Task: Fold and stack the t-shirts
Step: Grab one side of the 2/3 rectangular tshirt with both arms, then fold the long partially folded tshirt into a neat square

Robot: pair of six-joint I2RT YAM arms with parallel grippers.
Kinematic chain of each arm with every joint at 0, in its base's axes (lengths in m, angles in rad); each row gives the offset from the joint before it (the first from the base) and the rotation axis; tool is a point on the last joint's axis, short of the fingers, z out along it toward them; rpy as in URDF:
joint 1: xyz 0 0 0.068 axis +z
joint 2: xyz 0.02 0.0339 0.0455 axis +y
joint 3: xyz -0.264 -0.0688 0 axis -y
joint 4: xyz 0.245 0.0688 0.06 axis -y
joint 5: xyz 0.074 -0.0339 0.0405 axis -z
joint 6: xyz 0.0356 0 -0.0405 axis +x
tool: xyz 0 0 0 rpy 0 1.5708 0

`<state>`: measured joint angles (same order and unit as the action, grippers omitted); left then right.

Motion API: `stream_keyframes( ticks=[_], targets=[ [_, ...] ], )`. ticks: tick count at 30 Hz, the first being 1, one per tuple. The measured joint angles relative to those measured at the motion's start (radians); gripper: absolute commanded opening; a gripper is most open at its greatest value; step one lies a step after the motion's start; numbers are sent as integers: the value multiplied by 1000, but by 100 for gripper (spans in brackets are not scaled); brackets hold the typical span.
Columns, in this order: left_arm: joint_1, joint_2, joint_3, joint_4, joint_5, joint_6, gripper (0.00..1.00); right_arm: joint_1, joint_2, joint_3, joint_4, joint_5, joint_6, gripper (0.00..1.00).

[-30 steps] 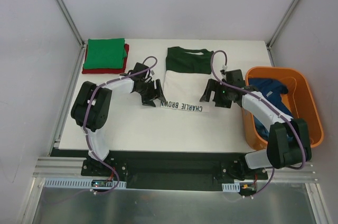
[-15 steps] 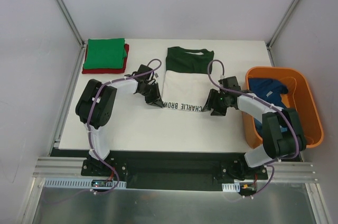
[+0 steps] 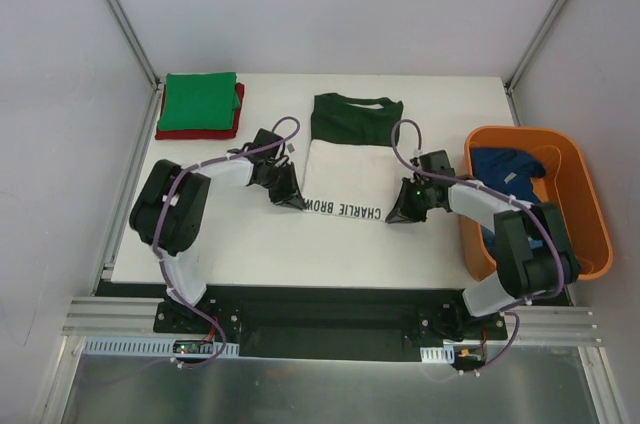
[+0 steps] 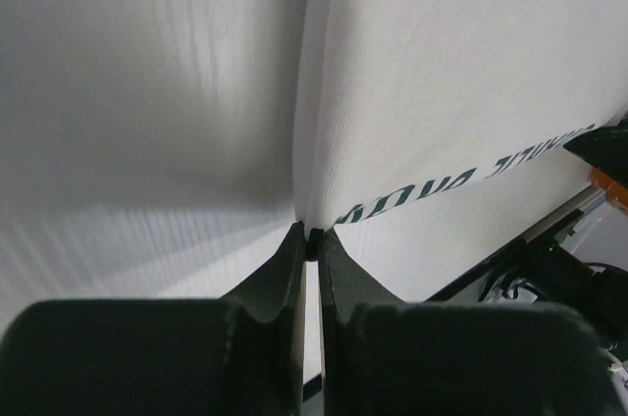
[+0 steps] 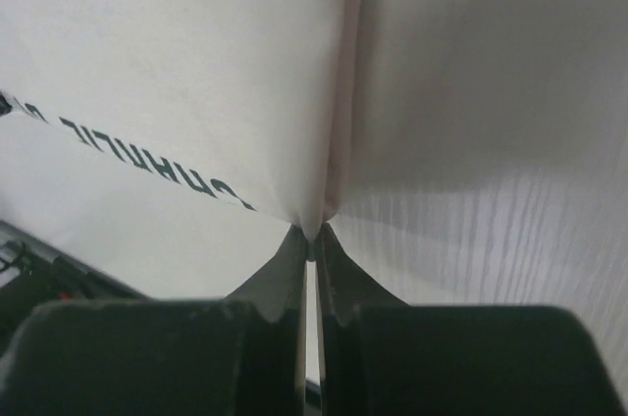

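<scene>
A white t-shirt with a dark green collar part and a black "CHARLIE BROWN" print lies folded at the table's middle. My left gripper is shut on its near left corner; the wrist view shows the white cloth pinched at the fingertips. My right gripper is shut on the near right corner, the cloth caught between its fingertips. A folded bright green t-shirt lies on a red one at the back left. A blue t-shirt sits in the orange tub.
The orange plastic tub stands at the right table edge, close to my right arm. Metal frame posts rise at the back corners. A dark rail with the arm bases runs along the near edge.
Both grippers moved a little toward the near table edge, the right one also down, to the white t-shirt's near corners and closed on them. The shirt's near edge has shifted slightly.
</scene>
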<state>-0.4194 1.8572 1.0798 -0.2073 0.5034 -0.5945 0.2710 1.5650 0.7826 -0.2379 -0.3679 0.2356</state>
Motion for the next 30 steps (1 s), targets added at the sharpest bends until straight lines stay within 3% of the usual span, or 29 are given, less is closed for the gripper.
stream_keyframes(
  ticks=[6,11,14,20,30],
  targets=[
    [-32,-366,-211,-91,-17,-13,0,59,-335,-103,-215,-138,-4,1],
    [-64,-692,-229,-202,-21,-26,0,78,-578,-48,-460,-267,-33,1],
    [-65,-784,-206,-248,-18,-29,0,74,-595,21,-560,-308,-58,1],
    [-65,-772,-92,-287,-67,-17,0,-39,-519,133,-632,-370,-110,1],
    [-51,-379,180,-238,-172,18,0,-156,-320,255,-585,-376,-143,1]
  ],
)
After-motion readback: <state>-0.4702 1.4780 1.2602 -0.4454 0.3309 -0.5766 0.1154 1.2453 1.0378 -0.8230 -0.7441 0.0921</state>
